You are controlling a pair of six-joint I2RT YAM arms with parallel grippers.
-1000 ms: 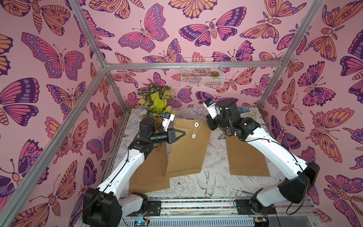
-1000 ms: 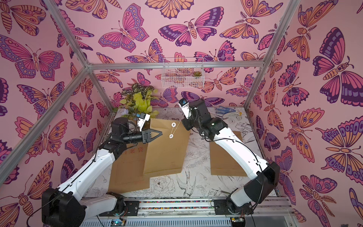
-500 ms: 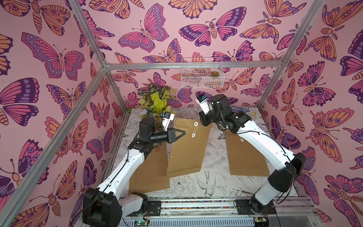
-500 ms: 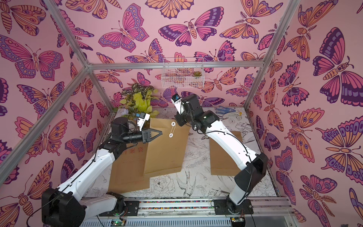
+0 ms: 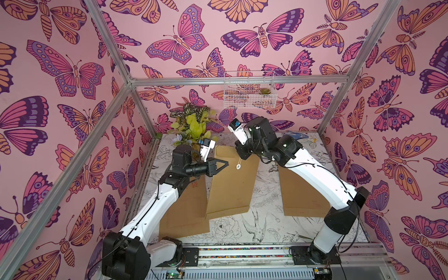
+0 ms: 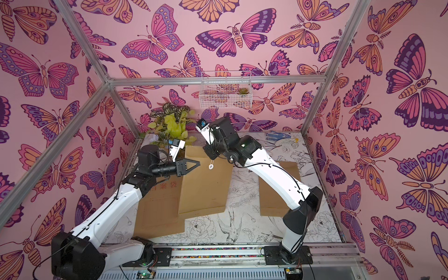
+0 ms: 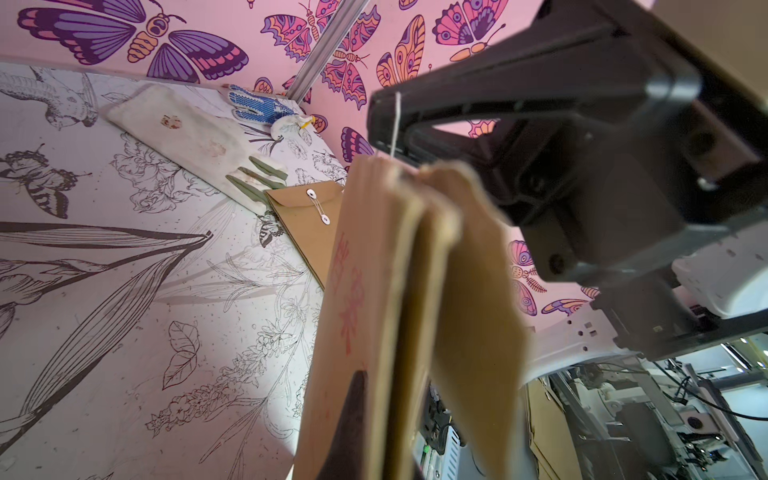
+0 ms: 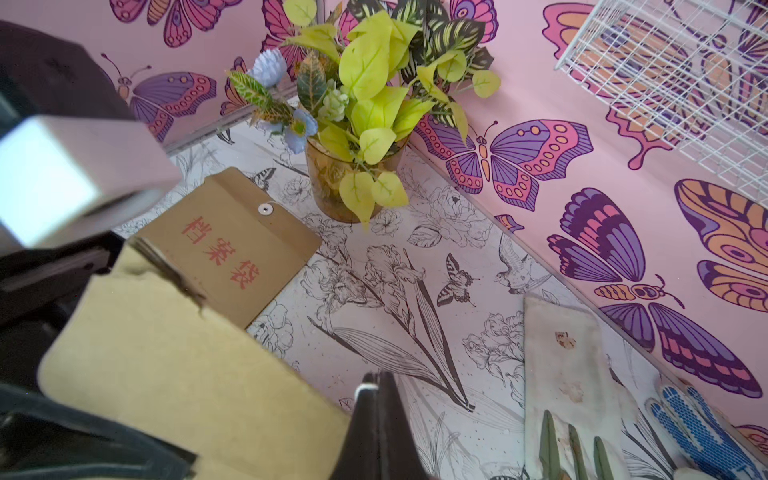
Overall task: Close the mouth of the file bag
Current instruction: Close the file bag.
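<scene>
Pink butterfly walls (image 5: 194,60), alu frame (image 5: 291,78), floral-sketch floor (image 5: 266,230), wire basket (image 5: 249,97).

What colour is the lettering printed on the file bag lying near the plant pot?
Red lettering, clearest in the right wrist view.

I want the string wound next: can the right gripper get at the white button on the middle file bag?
Probably yes. The right gripper, shut on the string, sits right beside the white button with nothing between. The left gripper pinches the file bag beside it, not over it.

Bright, even light; top views sharp, wrist views blurred up close
</scene>
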